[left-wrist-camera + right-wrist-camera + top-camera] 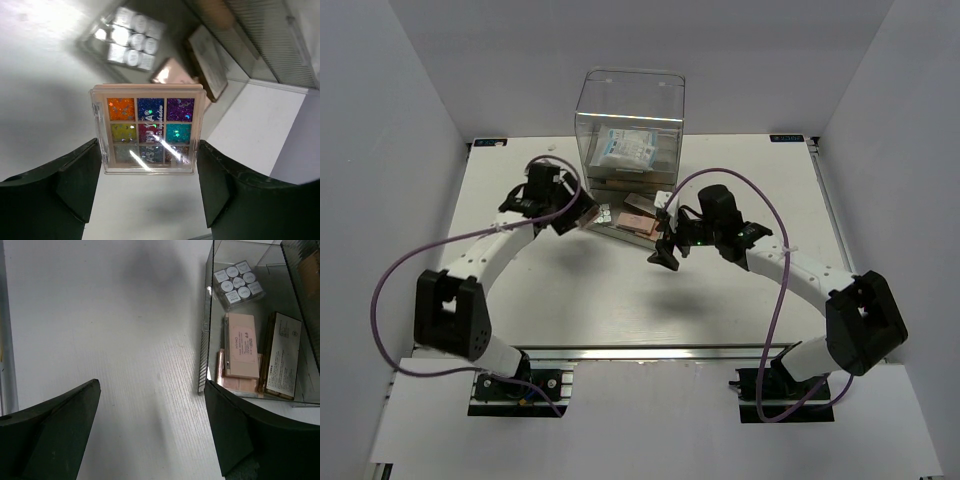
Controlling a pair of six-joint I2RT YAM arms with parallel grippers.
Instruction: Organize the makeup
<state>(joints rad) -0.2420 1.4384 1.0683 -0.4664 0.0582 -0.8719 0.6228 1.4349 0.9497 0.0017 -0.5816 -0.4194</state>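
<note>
The multicoloured palette [148, 129], nine glitter pans under a clear lid, sits between the fingers of my left gripper [148, 146]. Both fingers press its side edges, and it hangs above the table just left of the pulled-out drawer [642, 236]. In the drawer lie a white palette of round pans [238, 284], peach palettes [241, 345] and a dark-edged flat palette [281, 355]. A white-blue packet [628, 148] rests higher up inside the clear box. My right gripper [152, 390] stands open over bare table beside the drawer's near corner, holding nothing.
The tall clear acrylic box [630, 110] stands at the back centre with its bottom drawer drawn toward me. White walls close in the table on the left, right and back. Both arms reach in toward the drawer from either side.
</note>
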